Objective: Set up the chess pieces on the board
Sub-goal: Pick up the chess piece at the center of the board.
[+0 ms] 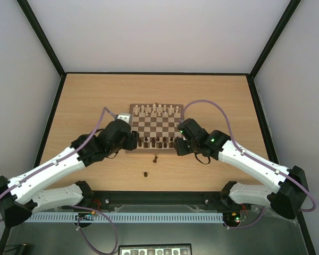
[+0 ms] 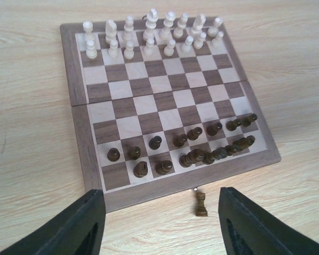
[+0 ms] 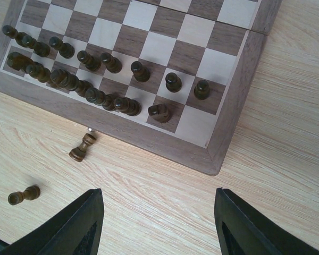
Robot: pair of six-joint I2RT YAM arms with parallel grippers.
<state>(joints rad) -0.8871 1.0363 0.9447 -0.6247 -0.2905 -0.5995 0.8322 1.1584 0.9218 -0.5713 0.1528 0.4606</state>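
The board [image 1: 158, 126] lies mid-table, and it also shows in the left wrist view [image 2: 149, 109] and the right wrist view [image 3: 165, 45]. Dark chess pieces [image 1: 159, 141] crowd its two near rows [image 2: 155, 142] [image 3: 140, 70], bunched unevenly. One dark rook [image 1: 156, 158] is on the table just off the near border [image 2: 201, 204] [image 3: 82, 147]. Another dark rook [image 1: 145, 173] lies further toward me [image 3: 24, 195]. My left gripper [image 1: 132, 139] [image 2: 159, 226] is open and empty at the near-left corner. My right gripper [image 1: 181, 144] [image 3: 157, 226] is open and empty at the near-right corner.
Cream-white pieces [image 1: 157, 110] [image 2: 149, 34] stand in the board's two far rows. The bare corner squares at the near left [image 2: 116, 175] and near right [image 3: 194, 126] hold nothing. Black frame rails border the table.
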